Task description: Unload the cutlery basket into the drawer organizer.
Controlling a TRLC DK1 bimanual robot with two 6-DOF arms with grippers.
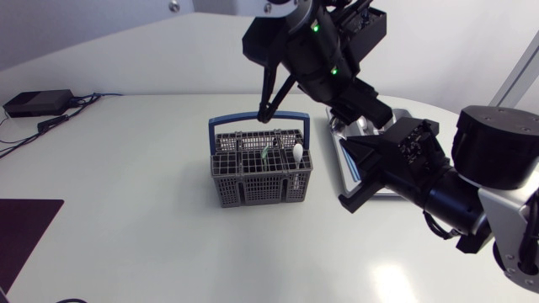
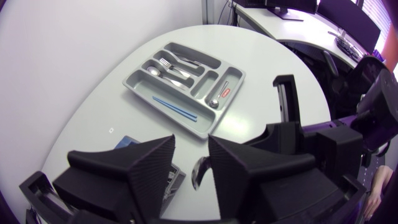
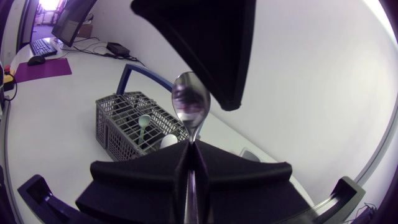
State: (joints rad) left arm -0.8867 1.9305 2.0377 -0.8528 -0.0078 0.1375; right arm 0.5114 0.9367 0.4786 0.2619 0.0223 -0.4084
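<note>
The spoon is clamped by its handle in the right gripper, whose fingers are pressed tight on it, bowl upward, clear of the cutlery basket at the centre of the head view. The left gripper is spread open around the bowl, with nothing gripped. A handover is judged to be in hand; the left fingers should be drawn clear of the bowl while the handle is kept in the right gripper; the drawer organizer, right of the basket, should then be approached low.
</note>
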